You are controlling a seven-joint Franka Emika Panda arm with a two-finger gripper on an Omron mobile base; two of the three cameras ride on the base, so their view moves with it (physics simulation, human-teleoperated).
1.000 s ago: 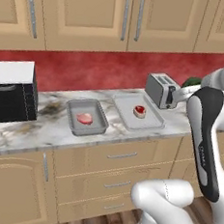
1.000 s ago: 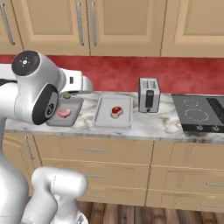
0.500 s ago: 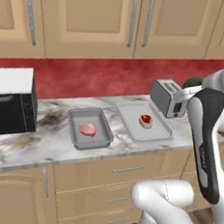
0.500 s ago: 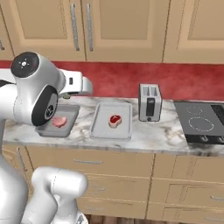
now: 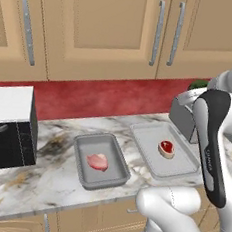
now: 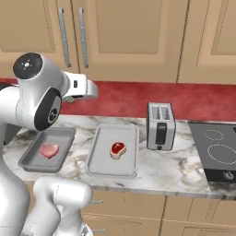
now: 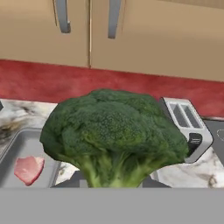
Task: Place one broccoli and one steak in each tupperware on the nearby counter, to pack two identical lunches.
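A big green broccoli fills the hand view, and my gripper is shut on its stalk, with the fingertips hidden behind it. A sliver of the broccoli peeks out behind my arm, above the counter. The darker tupperware holds a pink steak. To its right, the paler tupperware holds a red steak. Both tupperware trays and both steaks lie on the counter in front of me. My hand hovers higher up, on my side of them.
A silver toaster stands right of the paler tray, partly behind my arm in the left base view. A black stove top lies further right. A microwave sits at the counter's left. Wooden cabinets hang above.
The base has driven, so both base views have shifted and the counter looks closer. The trays and steaks lie as before. The broccoli stays in my gripper.
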